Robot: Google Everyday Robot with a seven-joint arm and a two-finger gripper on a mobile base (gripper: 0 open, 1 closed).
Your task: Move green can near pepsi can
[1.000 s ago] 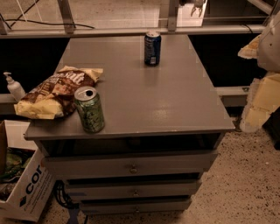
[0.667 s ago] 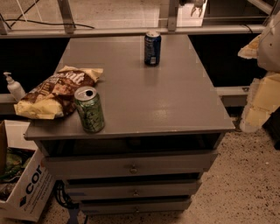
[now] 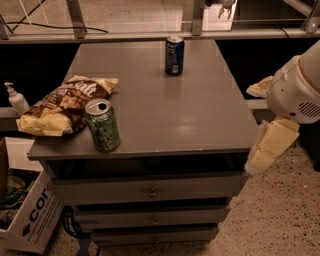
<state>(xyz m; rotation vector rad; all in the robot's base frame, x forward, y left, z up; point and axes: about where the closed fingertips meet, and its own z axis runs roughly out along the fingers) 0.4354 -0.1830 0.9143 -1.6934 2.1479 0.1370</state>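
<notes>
The green can (image 3: 102,125) stands upright at the front left corner of the grey cabinet top (image 3: 165,100), touching the chip bag. The pepsi can (image 3: 174,55) stands upright at the back middle of the top, far from the green can. White and cream links of my arm (image 3: 292,97) hang off the cabinet's right side. My gripper (image 3: 221,6) shows large at the right, by the right edge of the cabinet and well away from both cans.
A brown and yellow chip bag (image 3: 62,105) lies on the left edge of the top. A soap pump bottle (image 3: 16,99) stands on a ledge to the left. A cardboard box (image 3: 25,205) sits on the floor at the lower left. Drawers (image 3: 150,192) face front.
</notes>
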